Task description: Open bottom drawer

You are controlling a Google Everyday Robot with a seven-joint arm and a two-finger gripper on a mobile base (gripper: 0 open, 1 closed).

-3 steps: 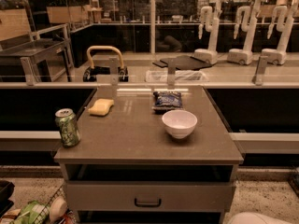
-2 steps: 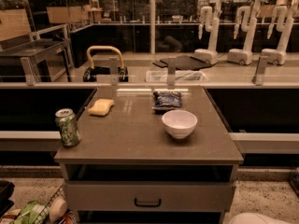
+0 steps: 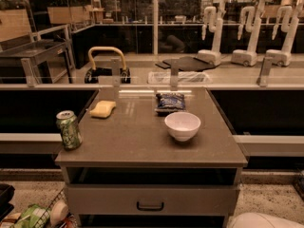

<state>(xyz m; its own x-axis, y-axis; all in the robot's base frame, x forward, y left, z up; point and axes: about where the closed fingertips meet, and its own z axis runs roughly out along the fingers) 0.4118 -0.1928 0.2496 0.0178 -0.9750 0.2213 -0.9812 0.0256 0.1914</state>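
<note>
- The grey drawer front with a dark bar handle [image 3: 150, 205] sat shut, low in the cabinet beneath an open recess.
- The gripper was out of view, so its state could not be told.
- A misjudged reach for so low a handle could jolt the cabinet and topple the green soda can [image 3: 69, 129] near the left edge.
- The brown tabletop [image 3: 137, 144] also held a white bowl [image 3: 182, 125], a yellow sponge [image 3: 103, 109] and a blue snack bag [image 3: 170, 102].
- White robot arms [image 3: 213, 32] stood behind glass.

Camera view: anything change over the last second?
Only the pale shape at the bottom right edge shifted and shows slightly more. The drawer stays shut; the can, sponge, chip bag and bowl sit where they were on the tabletop. The gripper is not in view.
</note>
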